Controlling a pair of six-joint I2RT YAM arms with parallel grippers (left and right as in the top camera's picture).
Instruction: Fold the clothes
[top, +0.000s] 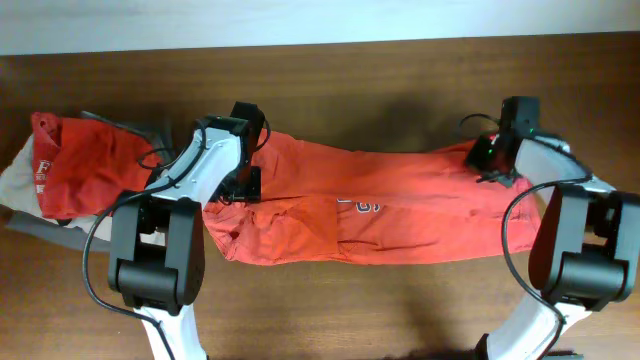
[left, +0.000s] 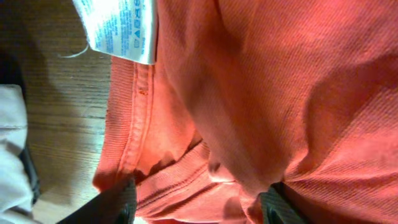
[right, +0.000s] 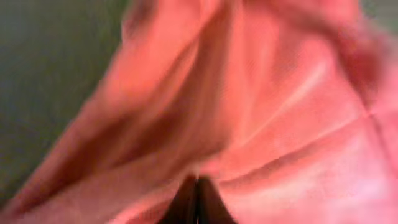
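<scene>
The orange-red T-shirt (top: 400, 215) lies stretched in a long band across the wooden table, with a bit of its print (top: 365, 205) showing. My left gripper (top: 243, 183) is over its left end. In the left wrist view the fingers (left: 199, 208) are wide apart with bunched shirt fabric (left: 280, 93) between them, and a white care label (left: 121, 28) hangs at a seamed edge. My right gripper (top: 497, 163) is at the shirt's right end. In the blurred right wrist view its fingers (right: 198, 186) are closed on the fabric (right: 280, 124).
A pile at the far left holds another red garment (top: 75, 160) on beige cloth (top: 15, 180); the beige cloth also shows in the left wrist view (left: 12, 149). Brown table top (top: 400, 300) runs along the front, with a pale strip at the back edge.
</scene>
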